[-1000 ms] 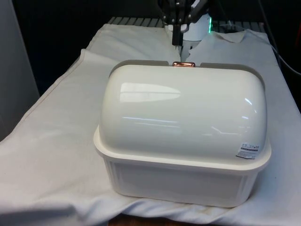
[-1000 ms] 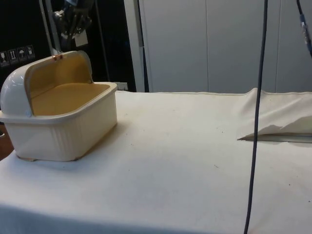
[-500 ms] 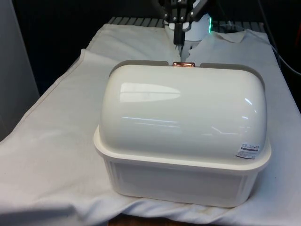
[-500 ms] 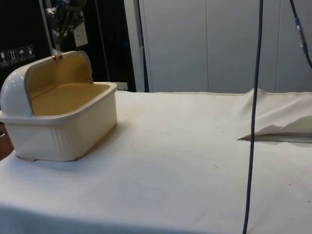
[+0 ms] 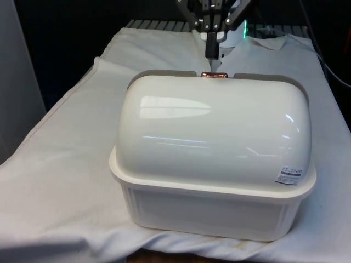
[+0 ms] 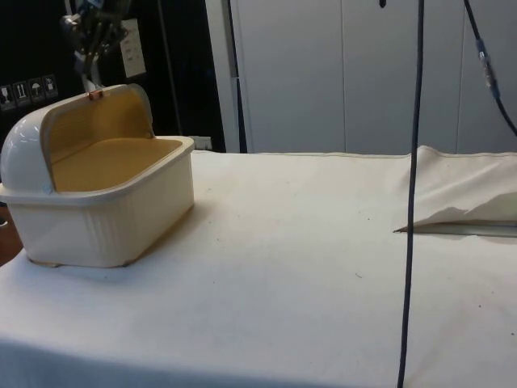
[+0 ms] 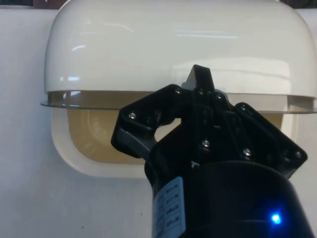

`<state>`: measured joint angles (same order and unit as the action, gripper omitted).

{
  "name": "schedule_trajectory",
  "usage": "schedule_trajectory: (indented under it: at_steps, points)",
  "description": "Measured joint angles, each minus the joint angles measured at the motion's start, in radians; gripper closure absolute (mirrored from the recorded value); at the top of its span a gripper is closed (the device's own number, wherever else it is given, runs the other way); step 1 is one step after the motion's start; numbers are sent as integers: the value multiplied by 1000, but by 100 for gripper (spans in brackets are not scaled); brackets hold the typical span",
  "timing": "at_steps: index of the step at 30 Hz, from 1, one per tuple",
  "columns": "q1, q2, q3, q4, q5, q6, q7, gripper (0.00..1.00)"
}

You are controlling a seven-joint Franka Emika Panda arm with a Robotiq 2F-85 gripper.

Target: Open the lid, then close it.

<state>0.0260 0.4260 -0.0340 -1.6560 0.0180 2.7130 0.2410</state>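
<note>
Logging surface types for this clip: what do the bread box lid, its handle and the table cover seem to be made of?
Lid: likely glossy moulded plastic, cream-white; it shows sharp light reflections.
Handle: small and copper-coloured with a shine, perhaps metal or metallised plastic; too small to tell.
Cloth: white matte fabric, with folds and wrinkles at its edges.

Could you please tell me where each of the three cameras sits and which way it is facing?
Front view: looks across the table at the bread box's rolled-back lid; the hand hangs beyond it.
Side view: from the table's side, looks into the open box; the hand is above the copper handle.
Wrist view: looks down past the hand onto the lid.
All share lid and hand.
</note>
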Motion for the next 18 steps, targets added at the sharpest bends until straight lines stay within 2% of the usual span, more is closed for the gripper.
schedule_trajectory:
  at_steps: [18]
  points:
    - [-1, 46, -5, 15, 1, 0, 28, 100]
